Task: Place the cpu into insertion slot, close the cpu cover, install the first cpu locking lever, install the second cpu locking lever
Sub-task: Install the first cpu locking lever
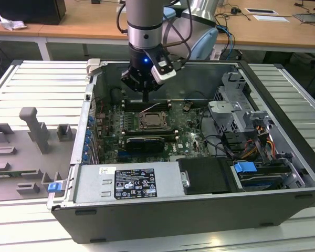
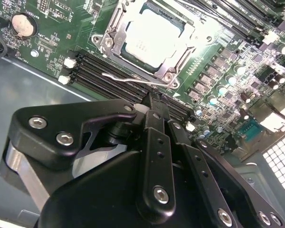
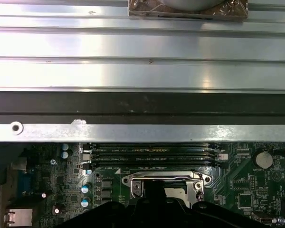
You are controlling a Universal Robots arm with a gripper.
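Exterior view: hand (image 1: 146, 97) hangs just above the insertion slot (image 1: 151, 121) inside the open computer case (image 1: 147, 215). Second wrist view: cpu (image 2: 149, 38) seated, cpu cover (image 2: 183, 53) down, fingers pressed together, empty, near a raised locking lever (image 2: 133, 79). Risk, judged: tip slipping off that thin wire. First wrist view: slot's rim (image 3: 164, 176) just ahead.

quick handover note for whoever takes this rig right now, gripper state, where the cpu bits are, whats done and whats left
Gripper: fingers together, holding nothing, hovering over the memory slots just beside the insertion slot.
Cpu: seated in the slot, silver top facing up.
Cpu cover: appears down around the chip, its window showing the chip top.
Locking lever: one thin wire lever stands raised at the socket edge nearest the gripper; it is not latched.
Done: cpu placed, cover seemingly closed.
Left: confirm and finish both levers.
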